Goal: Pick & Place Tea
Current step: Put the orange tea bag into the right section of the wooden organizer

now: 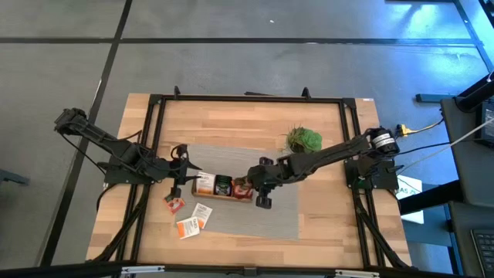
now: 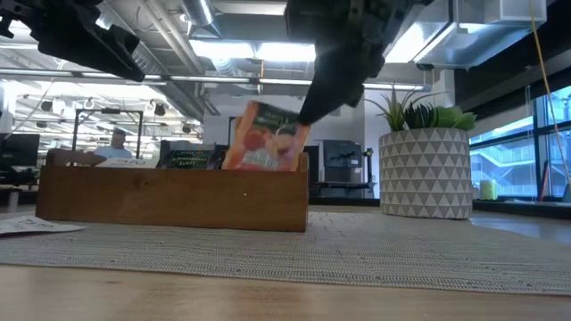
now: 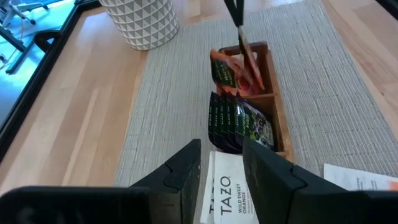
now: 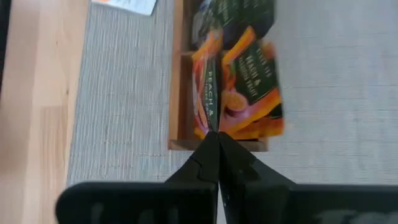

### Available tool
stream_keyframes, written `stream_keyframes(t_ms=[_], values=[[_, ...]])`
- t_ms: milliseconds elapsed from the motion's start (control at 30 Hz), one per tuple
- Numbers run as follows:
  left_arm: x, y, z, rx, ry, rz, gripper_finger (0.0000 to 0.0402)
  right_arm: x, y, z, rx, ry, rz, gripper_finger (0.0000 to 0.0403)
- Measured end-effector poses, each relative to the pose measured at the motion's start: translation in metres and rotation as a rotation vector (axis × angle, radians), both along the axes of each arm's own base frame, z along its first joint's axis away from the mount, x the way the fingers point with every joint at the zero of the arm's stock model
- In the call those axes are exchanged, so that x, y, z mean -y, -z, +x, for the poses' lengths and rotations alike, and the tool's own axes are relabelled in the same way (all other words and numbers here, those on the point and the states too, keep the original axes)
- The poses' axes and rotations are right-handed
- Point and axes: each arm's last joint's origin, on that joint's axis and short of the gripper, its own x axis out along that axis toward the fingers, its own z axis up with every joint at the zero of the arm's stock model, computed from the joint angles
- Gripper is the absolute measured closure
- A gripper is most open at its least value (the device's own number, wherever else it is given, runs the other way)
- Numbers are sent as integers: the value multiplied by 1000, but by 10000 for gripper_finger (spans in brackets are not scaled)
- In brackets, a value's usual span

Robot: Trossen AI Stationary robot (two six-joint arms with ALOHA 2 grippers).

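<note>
A long wooden tray [image 1: 224, 198] lies on a grey mat. It holds white-and-orange tea sachets [image 3: 227, 193] at its left end, dark ones [image 3: 239, 124] in the middle and red-orange ones [image 4: 252, 87] at its right end. My right gripper [image 2: 308, 111] hangs over the right compartment, shut on a red-orange sachet [image 2: 266, 138]. My left gripper [image 3: 221, 177] hovers open above the tray's left end, with a white sachet showing in the gap beyond its fingers. Loose sachets [image 1: 191, 220] lie flat on the table in front of the tray. My right gripper pinches the red-orange sachet's top edge [image 4: 211, 121] between its two shut fingers. The fingers come slanting down from the table's right side. The sachet hangs tilted below them, and its lower end is hidden behind the tray's wall [image 2: 169, 196].
A green plant in a white patterned pot [image 1: 303, 139] stands behind the tray's right end, close to my right arm. Another loose sachet [image 1: 174, 202] lies near the tray's left end. A black frame [image 1: 154, 139] runs round the table's edge.
</note>
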Motion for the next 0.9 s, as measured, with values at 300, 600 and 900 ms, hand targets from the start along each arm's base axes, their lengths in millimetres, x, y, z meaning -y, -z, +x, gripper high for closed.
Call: stream_keyframes(t_ms=[300, 600, 900], values=[[0, 0, 0, -1, -2, -3, 286, -2, 12, 4, -23, -62, -21, 378], [0, 0, 0, 0, -3, -3, 286, -2, 0, 6, -17, -99, -61, 357], [0, 0, 0, -2, -5, -5, 286, -2, -11, 9, 9, -72, -55, 331]])
